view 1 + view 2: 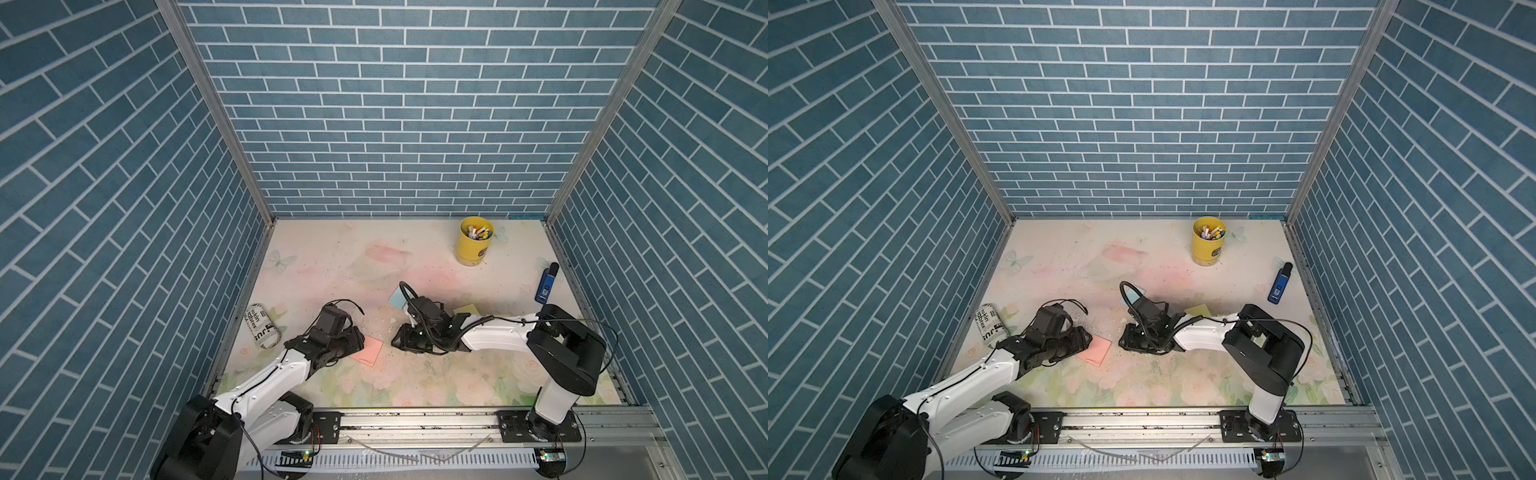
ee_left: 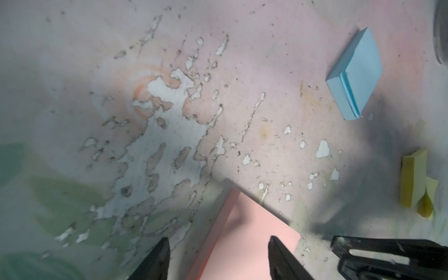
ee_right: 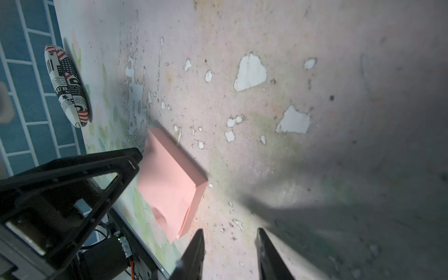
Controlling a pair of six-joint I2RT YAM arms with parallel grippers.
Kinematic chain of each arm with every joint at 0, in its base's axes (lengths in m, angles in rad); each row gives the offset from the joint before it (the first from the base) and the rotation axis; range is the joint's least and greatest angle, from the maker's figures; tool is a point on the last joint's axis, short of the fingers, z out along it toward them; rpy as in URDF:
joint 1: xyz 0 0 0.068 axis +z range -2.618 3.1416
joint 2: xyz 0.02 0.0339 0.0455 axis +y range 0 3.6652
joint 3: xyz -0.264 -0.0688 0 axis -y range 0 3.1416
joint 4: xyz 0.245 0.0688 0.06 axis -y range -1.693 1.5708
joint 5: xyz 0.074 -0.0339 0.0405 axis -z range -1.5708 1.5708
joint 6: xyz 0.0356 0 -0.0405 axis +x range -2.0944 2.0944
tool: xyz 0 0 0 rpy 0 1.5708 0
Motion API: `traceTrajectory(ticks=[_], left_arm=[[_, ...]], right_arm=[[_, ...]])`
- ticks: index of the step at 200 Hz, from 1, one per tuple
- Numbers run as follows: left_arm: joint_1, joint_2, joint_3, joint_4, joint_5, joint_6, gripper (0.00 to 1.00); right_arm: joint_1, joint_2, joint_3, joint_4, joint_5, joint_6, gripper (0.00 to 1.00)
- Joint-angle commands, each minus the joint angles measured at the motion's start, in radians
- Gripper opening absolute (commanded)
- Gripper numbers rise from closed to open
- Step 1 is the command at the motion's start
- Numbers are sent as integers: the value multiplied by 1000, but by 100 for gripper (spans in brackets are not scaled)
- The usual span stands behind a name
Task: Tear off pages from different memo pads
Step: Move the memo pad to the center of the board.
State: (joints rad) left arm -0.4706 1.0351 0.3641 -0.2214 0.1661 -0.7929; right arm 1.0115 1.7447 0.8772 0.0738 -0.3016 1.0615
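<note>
Left claw (image 2: 218, 259) gapes empty over the pink pad (image 2: 244, 242). Right claw (image 3: 229, 254), parted and empty, sits beside it. Pin the pad, peel only the top sheet.

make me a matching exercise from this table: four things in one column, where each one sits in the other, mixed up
Things:
1. pink memo pad
2. yellow cup
3. blue device
4. newsprint pouch

Places:
a. beside the right wall
b. between the two grippers
c. far end of the table, holding small items
d. beside the left wall

Pairs: 1-b, 2-c, 3-a, 4-d
</note>
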Motion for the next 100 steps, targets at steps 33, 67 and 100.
traceTrajectory(ticks=[33, 67, 100], left_arm=[[-237, 8, -76, 208, -43, -193, 65], [-353, 164, -34, 430, 18, -267, 63], [-347, 103, -15, 267, -40, -202, 59]], right_arm=[[-64, -21, -40, 20, -94, 37, 36], [-99, -98, -83, -53, -79, 3, 36], [-99, -160, -130, -103, -53, -7, 36]])
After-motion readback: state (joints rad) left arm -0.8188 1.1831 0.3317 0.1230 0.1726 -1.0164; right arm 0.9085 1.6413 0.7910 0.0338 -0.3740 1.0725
